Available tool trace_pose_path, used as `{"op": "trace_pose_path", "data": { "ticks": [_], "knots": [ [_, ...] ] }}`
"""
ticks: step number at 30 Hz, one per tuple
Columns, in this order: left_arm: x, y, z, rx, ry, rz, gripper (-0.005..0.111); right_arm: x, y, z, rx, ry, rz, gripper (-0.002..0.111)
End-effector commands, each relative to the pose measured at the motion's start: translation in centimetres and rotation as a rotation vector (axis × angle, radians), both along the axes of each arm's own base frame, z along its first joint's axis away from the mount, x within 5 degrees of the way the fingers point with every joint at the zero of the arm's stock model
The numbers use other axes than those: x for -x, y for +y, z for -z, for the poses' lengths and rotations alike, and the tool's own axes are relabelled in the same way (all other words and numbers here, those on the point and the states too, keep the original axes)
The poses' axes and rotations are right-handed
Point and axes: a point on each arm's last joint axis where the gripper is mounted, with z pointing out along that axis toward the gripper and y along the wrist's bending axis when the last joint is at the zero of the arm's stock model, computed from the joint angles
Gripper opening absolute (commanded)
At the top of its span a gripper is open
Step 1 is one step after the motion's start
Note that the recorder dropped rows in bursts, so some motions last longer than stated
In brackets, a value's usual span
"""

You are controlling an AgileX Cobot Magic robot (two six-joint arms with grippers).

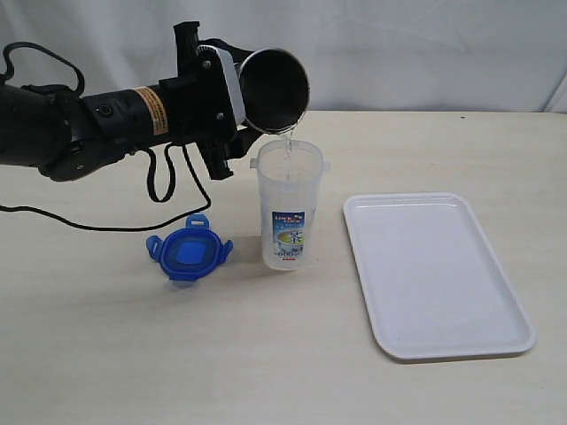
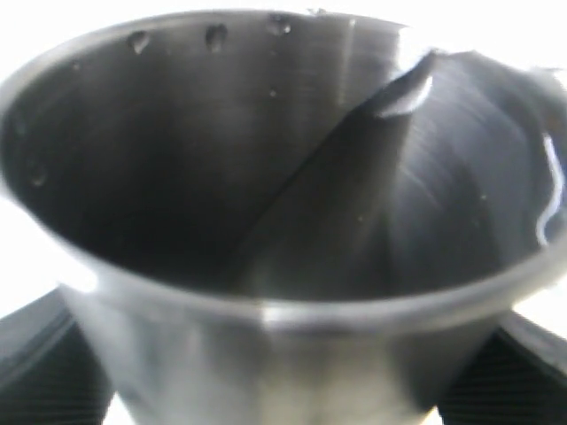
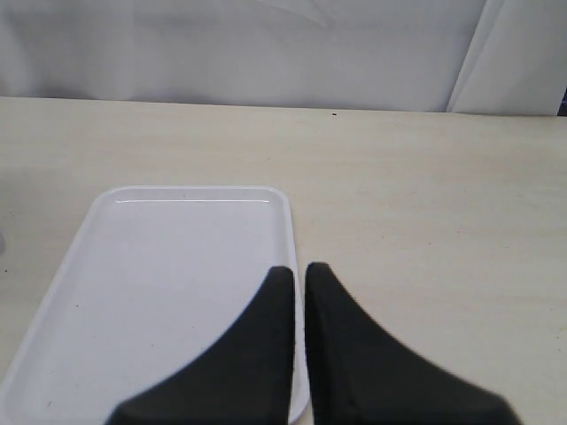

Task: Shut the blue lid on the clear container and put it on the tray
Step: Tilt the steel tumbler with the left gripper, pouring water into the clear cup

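Observation:
The clear container (image 1: pixel 287 212) stands upright and uncovered at the middle of the table, with a blue-and-white label low on its side. The blue lid (image 1: pixel 189 249) lies flat on the table just left of it, flaps spread. My left gripper (image 1: pixel 232 90) is shut on a grey steel cup (image 1: pixel 275 87), tipped over the container's mouth. A thin stream of water (image 1: pixel 286 143) runs from the cup into the container. The left wrist view is filled by the cup's inside (image 2: pixel 266 177). The white tray (image 1: pixel 434 274) lies to the right. My right gripper (image 3: pixel 299 273) hangs shut and holding nothing above the tray's edge (image 3: pixel 297 230).
A black cable (image 1: pixel 164 181) loops from the left arm down onto the table behind the lid. A white backdrop closes the far side of the table. Bare tabletop (image 3: pixel 425 195) shows beside the tray.

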Motion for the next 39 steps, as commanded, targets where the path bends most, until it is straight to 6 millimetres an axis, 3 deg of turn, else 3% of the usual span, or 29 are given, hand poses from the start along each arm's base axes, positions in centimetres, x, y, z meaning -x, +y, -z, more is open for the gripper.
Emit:
{"op": "trace_pose_path", "data": {
  "ticks": [1, 4, 9, 17, 30, 39],
  "knots": [
    [-0.24, -0.01, -1.32, 0.039, -0.018, -0.017, 0.0, 0.03, -0.03, 0.1, -0.005, 0.0, 0.007, 0.005],
    [-0.31, 0.15, -1.02, 0.121, 0.107, -0.07, 0.0, 0.03, -0.03, 0.1, -0.005, 0.0, 0.007, 0.005],
    [-0.3, 0.13, -1.05, 0.173, 0.152, -0.083, 0.0, 0.03, -0.03, 0.1, -0.005, 0.0, 0.007, 0.005],
    [-0.09, -0.3, -1.88, 0.079, -0.068, 0.02, 0.0, 0.03, -0.03, 0.1, -0.005, 0.0, 0.007, 0.005],
    [-0.11, -0.26, -1.8, -0.02, -0.153, 0.039, 0.0, 0.03, -0.03, 0.1, -0.005, 0.0, 0.007, 0.005],
    [-0.38, 0.0, -1.88, 0.196, 0.046, -0.057, 0.0, 0.03, -0.03, 0.1, -0.005, 0.0, 0.007, 0.005]
  ]
}}
